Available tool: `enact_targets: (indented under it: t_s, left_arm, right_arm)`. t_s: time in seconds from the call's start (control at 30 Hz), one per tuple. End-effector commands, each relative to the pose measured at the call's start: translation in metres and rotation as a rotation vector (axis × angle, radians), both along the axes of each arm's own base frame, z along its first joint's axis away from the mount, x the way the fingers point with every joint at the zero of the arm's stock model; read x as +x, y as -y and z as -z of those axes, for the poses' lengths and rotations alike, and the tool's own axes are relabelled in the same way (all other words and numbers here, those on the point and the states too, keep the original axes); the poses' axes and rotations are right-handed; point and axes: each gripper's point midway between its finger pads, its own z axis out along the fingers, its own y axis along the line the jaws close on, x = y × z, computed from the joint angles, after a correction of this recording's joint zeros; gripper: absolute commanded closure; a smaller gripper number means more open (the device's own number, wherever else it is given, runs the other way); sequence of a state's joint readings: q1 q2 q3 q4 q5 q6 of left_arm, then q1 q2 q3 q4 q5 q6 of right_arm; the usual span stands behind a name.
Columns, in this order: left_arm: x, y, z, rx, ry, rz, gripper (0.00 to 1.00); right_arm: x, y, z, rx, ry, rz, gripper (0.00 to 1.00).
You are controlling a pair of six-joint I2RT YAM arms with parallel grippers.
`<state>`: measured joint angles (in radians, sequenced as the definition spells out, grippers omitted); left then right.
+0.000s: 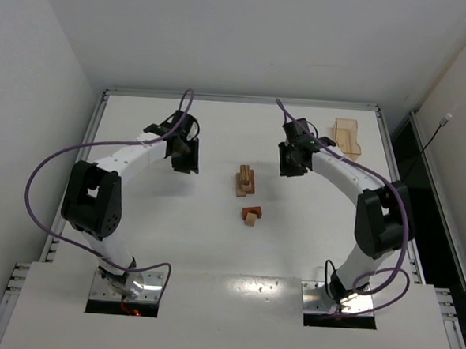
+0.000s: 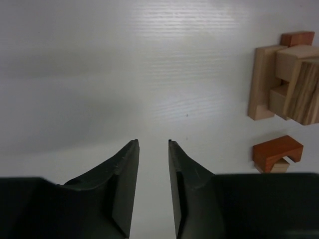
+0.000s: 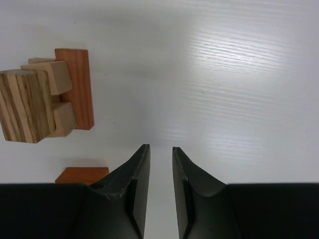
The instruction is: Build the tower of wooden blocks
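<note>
A small stack of tan and reddish-brown wood blocks (image 1: 246, 181) stands mid-table. In front of it a reddish arch sits on a tan cube (image 1: 251, 215). My left gripper (image 1: 185, 160) hovers left of the stack, jaws a little apart and empty. My right gripper (image 1: 290, 164) hovers right of it, jaws also a little apart and empty. The left wrist view shows the stack (image 2: 284, 82) and the arch (image 2: 277, 152) to the right of my gripper (image 2: 153, 143). The right wrist view shows the stack (image 3: 45, 99) and a reddish block (image 3: 82, 175) to the left of my gripper (image 3: 161, 147).
A translucent tan open tray (image 1: 348, 136) lies at the back right of the white table (image 1: 213, 244). Raised rails run along the table's back and side edges, with walls close behind them.
</note>
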<state>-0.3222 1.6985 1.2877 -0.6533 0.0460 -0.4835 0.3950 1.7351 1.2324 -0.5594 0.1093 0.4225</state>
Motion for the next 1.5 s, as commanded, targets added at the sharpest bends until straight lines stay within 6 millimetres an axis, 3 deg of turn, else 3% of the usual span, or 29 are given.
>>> enact_targets:
  t_s: [0.0,0.13,0.27,0.3,0.53,0.77,1.1,1.47]
  left_arm:
    - [-0.007,0.039,-0.01,-0.071,0.025,0.052,0.75]
    - [-0.006,0.061,0.006,-0.068,-0.016,0.092,0.85]
    - [0.014,0.083,0.007,-0.085,-0.008,0.119,0.87]
    - [0.013,0.086,0.017,-0.074,-0.034,0.127,0.86]
    - [0.014,0.106,0.031,-0.094,-0.071,0.176,0.73]
    - [0.006,0.128,0.032,-0.11,-0.08,0.229,0.71]
    - [0.018,0.14,0.032,-0.117,-0.066,0.24,0.65]
    - [0.015,0.147,0.033,-0.131,-0.073,0.258,0.62]
  right_arm:
    - [-0.001,0.013,-0.018,-0.008,0.07,0.028,0.79]
    - [-0.003,0.023,-0.028,-0.002,0.102,0.041,0.79]
    - [-0.013,0.031,-0.027,-0.009,0.1,0.042,0.79]
    - [-0.012,0.034,-0.027,-0.009,0.1,0.051,0.79]
    - [-0.011,0.044,-0.032,-0.018,0.115,0.069,0.78]
    - [-0.011,0.044,-0.032,-0.018,0.115,0.069,0.77]
    - [-0.011,0.044,-0.032,-0.018,0.115,0.069,0.77]
    - [-0.009,0.043,-0.029,-0.018,0.115,0.069,0.75]
